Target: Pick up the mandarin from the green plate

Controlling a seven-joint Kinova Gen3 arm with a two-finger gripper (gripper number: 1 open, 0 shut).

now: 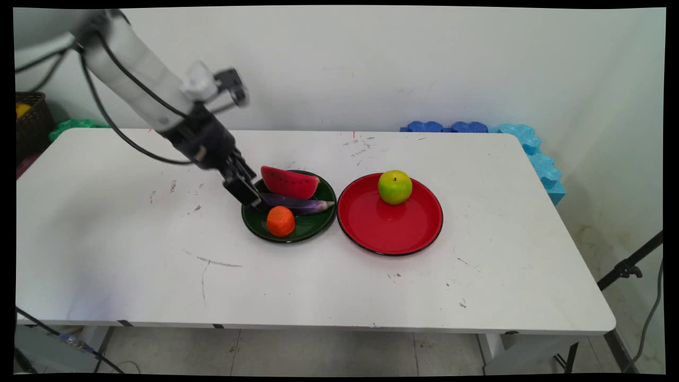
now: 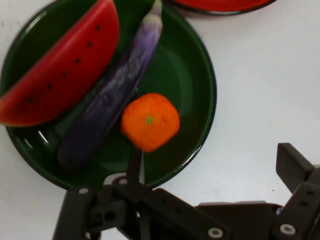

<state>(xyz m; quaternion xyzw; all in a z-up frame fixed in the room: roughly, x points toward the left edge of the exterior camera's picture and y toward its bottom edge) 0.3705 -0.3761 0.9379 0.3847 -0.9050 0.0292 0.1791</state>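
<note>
On my screens the white counter (image 1: 132,239) carries two plates touching rim to rim near its middle: a red plate (image 1: 392,233) on the right and a dark green plate (image 1: 313,225) on the left. The red one holds only a green apple (image 1: 394,187), toward its far side. The green one holds three things. A watermelon slice (image 1: 289,183) stands along its far edge, a purple eggplant (image 1: 302,204) lies across its middle, and a small orange (image 1: 280,220) sits at its near edge.

The gripper (image 1: 253,201) hangs well above the green plate's left rim, slanting down from the upper left. The eggplant's thick end is the thing closest to it. The eggplant's long axis runs away from the hand, with its thin tip pointing at the red plate.

In the hand view the orange (image 2: 150,121) sits just ahead of the left finger and off to one side of the gap. The fingers (image 2: 294,165) are spread wide, with nothing between them but plate rim and bare counter. I judge they grasp nothing, though I cannot tell whether a tip brushes the plate.
</note>
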